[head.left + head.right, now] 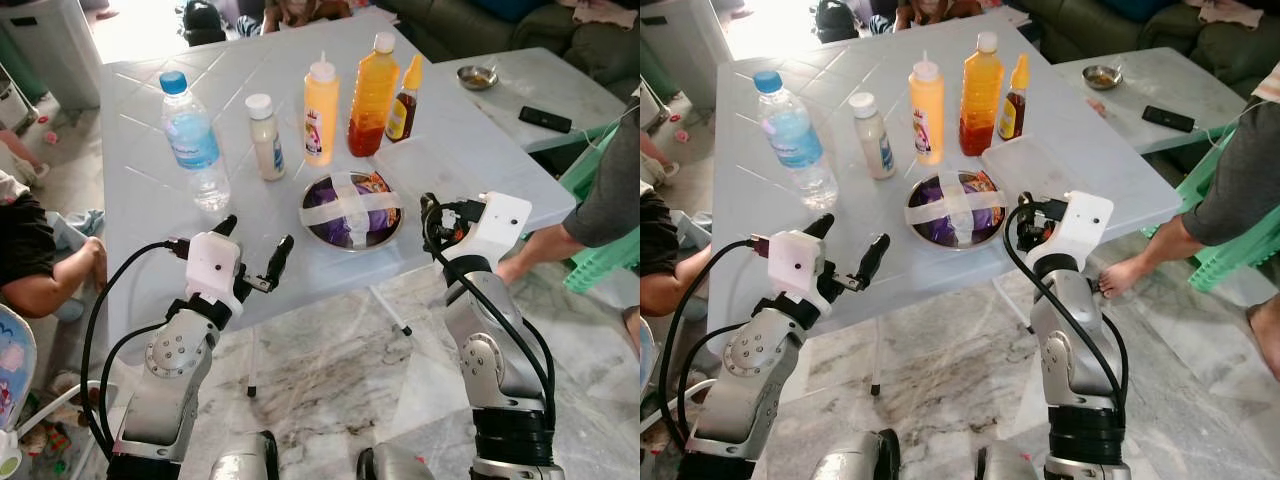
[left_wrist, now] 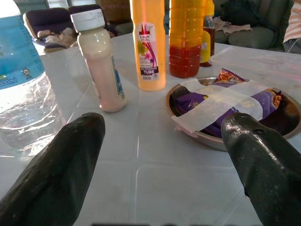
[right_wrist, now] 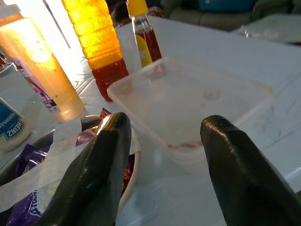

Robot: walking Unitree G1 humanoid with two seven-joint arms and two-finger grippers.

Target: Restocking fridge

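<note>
On the pale blue table (image 1: 150, 200) stand a water bottle (image 1: 195, 140), a small white mayonnaise bottle (image 1: 265, 137), a yellow squeeze bottle (image 1: 320, 110), a tall orange bottle (image 1: 373, 95) and a small dark sauce bottle (image 1: 404, 100). In front of them sits a metal bowl (image 1: 352, 210) holding a purple packet under crossed tape. A clear plastic container (image 1: 1035, 165) lies to the bowl's right. My left gripper (image 1: 253, 242) hovers open at the table's near edge, between the water bottle and the bowl. My right gripper (image 3: 164, 122) is open, pointing at the container beside the bowl.
A second table at the right carries a small metal dish (image 1: 477, 77) and a black remote (image 1: 545, 119). A person (image 1: 610, 190) sits by a green chair (image 1: 600, 250) on the right. Another person (image 1: 40, 260) is low at the left. Marble floor lies below.
</note>
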